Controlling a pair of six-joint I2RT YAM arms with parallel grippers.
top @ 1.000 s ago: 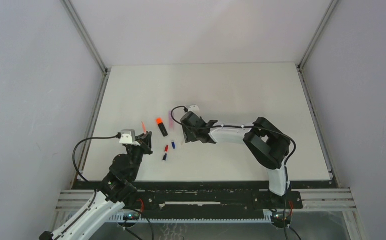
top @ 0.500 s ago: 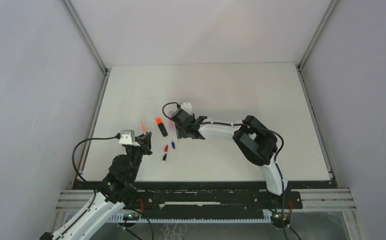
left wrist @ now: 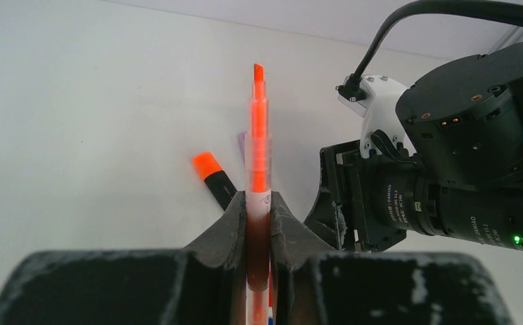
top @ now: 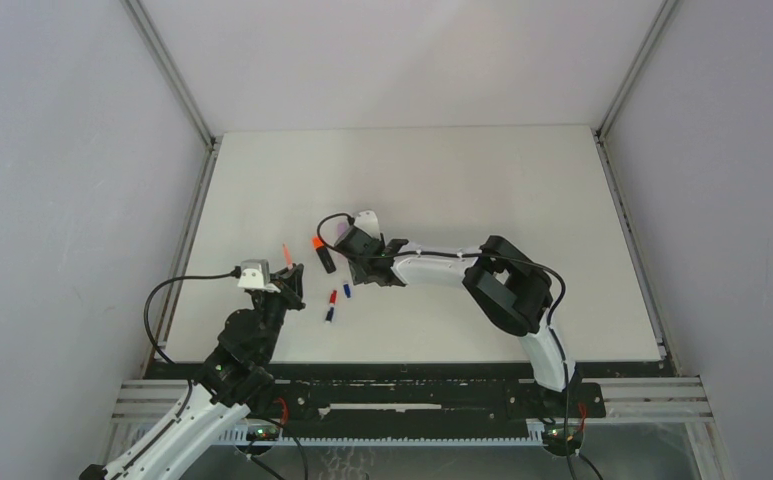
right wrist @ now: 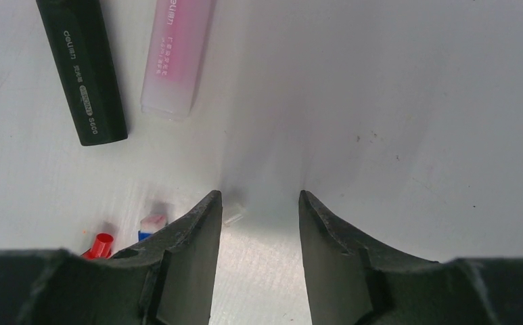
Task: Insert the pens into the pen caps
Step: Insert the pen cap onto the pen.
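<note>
The left hand (left wrist: 258, 203) is closed narrow on an orange pen (left wrist: 258, 128). The pen sticks out past the fingers (left wrist: 224, 223) with its chisel tip pointing away, clear of the worktop (top: 482, 180). From above, this hand sits near the worktop's left edge.

The right hand (right wrist: 260, 198) hangs low over the worktop, jaws moderately apart and gripping nothing. A tiny clear cap (right wrist: 233, 218) lies on the worktop just beside the inner edge of one finger (right wrist: 197, 244); I cannot tell whether they touch.

Beyond the fingertips a black highlighter (right wrist: 82, 74) and a pink highlighter (right wrist: 177, 54) lie side by side, close but apart. From above, the black one shows an orange end, on the side away from the arms.

Off to the side of the same finger lie a red cap (right wrist: 100, 244) and a blue-and-white piece (right wrist: 151, 225), near each other. In the top view these small things lie between the two hands.
</note>
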